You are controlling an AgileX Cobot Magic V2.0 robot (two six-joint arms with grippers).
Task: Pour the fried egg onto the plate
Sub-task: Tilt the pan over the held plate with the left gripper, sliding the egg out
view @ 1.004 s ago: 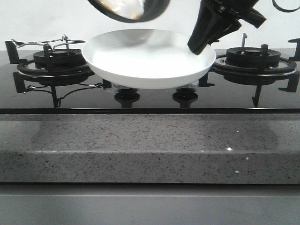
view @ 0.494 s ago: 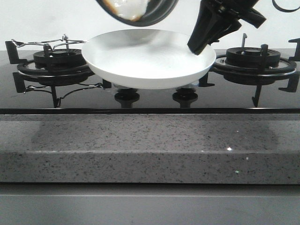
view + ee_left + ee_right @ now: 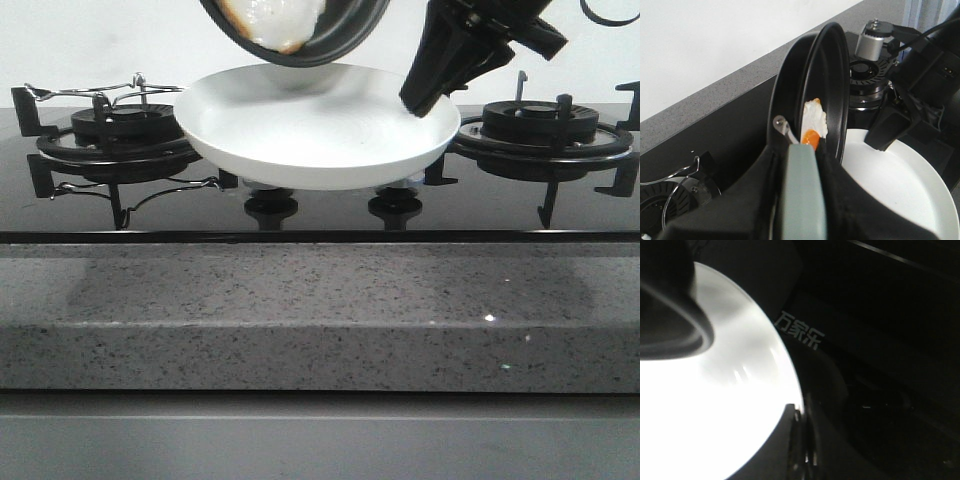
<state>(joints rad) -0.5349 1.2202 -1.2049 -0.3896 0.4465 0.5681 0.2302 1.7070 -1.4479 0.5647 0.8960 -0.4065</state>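
Observation:
The black frying pan (image 3: 345, 35) hangs steeply tilted over the plate (image 3: 320, 140), its lower rim just above the dish. The fried egg (image 3: 275, 22), white with a browned edge, lies against that lower rim. In the left wrist view the fried egg (image 3: 815, 120) shows an orange yolk and clings inside the pan (image 3: 832, 75). My left gripper (image 3: 801, 200) is shut on the pan's grey-green handle (image 3: 802, 190). My right gripper (image 3: 420, 100) is shut on the plate's right rim and holds it above the stove. The right wrist view shows the right gripper (image 3: 799, 425) pinching the bright plate (image 3: 715, 405).
A black glass stove carries a left burner (image 3: 110, 135) with a thin wire rack and a right burner (image 3: 545, 125). Two knobs (image 3: 270, 205) sit below the plate. A speckled granite counter edge (image 3: 320, 310) runs along the front.
The pan has come lower and tilted further towards the plate, and the egg still lies against its lower rim. Plate and right gripper have not moved.

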